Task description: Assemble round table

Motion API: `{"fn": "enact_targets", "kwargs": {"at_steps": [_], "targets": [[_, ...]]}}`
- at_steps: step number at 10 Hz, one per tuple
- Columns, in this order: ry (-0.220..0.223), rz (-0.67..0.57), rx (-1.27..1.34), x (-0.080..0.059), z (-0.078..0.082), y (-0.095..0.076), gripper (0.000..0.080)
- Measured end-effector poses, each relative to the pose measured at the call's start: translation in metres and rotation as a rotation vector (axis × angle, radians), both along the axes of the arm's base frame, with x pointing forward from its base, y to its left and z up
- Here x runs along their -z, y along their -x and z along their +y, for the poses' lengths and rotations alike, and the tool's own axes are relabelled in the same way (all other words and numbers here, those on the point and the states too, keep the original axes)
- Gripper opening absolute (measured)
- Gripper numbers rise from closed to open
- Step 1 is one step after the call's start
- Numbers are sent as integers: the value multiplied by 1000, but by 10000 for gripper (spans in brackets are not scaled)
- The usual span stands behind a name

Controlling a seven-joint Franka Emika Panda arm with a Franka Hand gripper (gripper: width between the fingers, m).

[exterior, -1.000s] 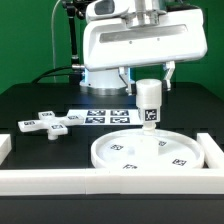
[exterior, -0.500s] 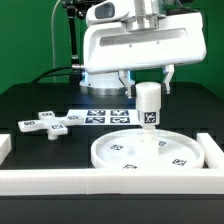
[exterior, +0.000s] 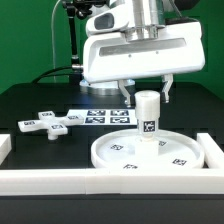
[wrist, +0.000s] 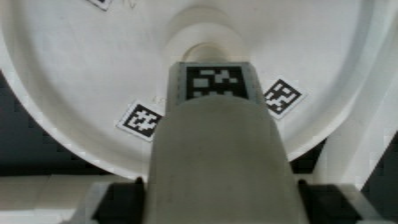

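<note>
A black table (exterior: 30, 100) in front of a green backdrop carries the work, closed off by a low white border wall (exterior: 60, 180) that runs nearer the camera than the claw.

The post (exterior: 147, 120) stands upright directly beneath the claw (exterior: 147, 97), its foot on the middle of the round disc (exterior: 185, 152). In the wrist view the post (wrist: 217, 130) runs straight out from between the fingers to a raised hub at the centre of the disc (wrist: 71, 90). Whether the foot sits in that hub or only rests on it cannot be told. The claw (wrist: 217, 205) is closed to about the width of the post, and its dark pads (wrist: 118, 200) appear pressed on the post's upper flanks, so I judge it to be gripping the post.

The disc lies flat below the claw, close to the border wall. The cross-shaped piece (exterior: 48, 124) lies on the table well off to the exterior view's left of the claw, untouched. The marker board (exterior: 105, 116) lies just beyond the disc, a little to the same side.

The step in hand looks like joining post to disc — the first joint of the round table. The next move probably calls for downward pressure with the post kept plumb, perhaps a turn to lock it. Only once it holds should the claw let go and go for the cross-shaped piece.
</note>
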State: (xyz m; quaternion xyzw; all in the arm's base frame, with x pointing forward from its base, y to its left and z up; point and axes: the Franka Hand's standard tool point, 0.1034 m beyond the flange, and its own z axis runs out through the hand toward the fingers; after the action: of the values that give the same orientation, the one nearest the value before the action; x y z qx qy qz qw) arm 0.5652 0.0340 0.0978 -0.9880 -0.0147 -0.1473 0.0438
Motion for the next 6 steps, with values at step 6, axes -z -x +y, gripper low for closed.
{"fn": "enact_targets", "kwargs": {"at_steps": [6], "targets": [[9,-17,1,12,1,4,409]]}}
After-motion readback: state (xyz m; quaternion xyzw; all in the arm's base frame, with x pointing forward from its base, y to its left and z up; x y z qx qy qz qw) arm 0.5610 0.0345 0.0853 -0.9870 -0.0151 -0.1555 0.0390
